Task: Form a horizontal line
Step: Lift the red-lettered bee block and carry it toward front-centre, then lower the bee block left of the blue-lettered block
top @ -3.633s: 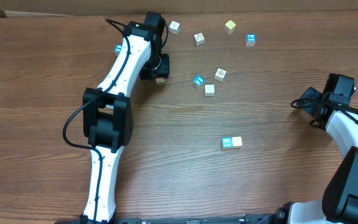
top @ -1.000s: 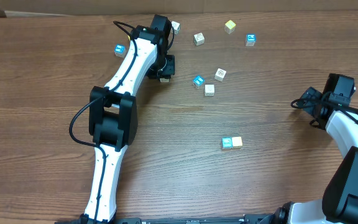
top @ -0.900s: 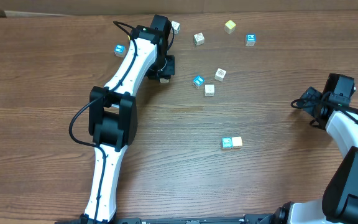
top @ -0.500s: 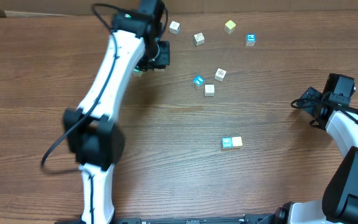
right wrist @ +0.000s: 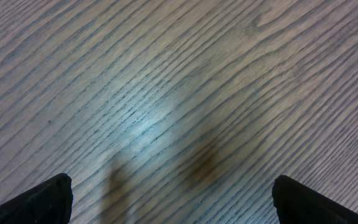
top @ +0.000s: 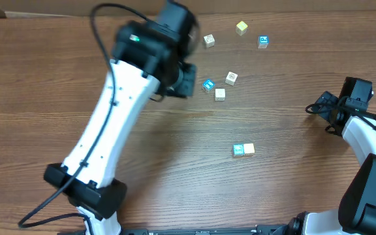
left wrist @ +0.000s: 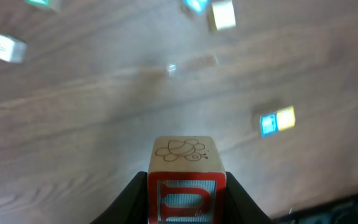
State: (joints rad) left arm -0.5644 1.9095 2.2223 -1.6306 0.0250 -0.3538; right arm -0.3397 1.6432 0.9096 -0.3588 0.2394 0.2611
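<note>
We saw a table (right wrist: 166, 93) of brown wood, its grain plainly streaked, matt save one soft pale sheen. The cube (left wrist: 183, 163) in the left gripper (left wrist: 186, 193) was pale bare wood, smooth, one face printed red; the fingers (left wrist: 135, 202) looked black and matt. The left arm (top: 116, 124) wore smooth white plastic shells with black joints.

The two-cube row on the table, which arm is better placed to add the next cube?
Left. The left hand grips a wooden cube, and the row shows in its wrist view. The right hand sits open and empty over bare table.
</note>
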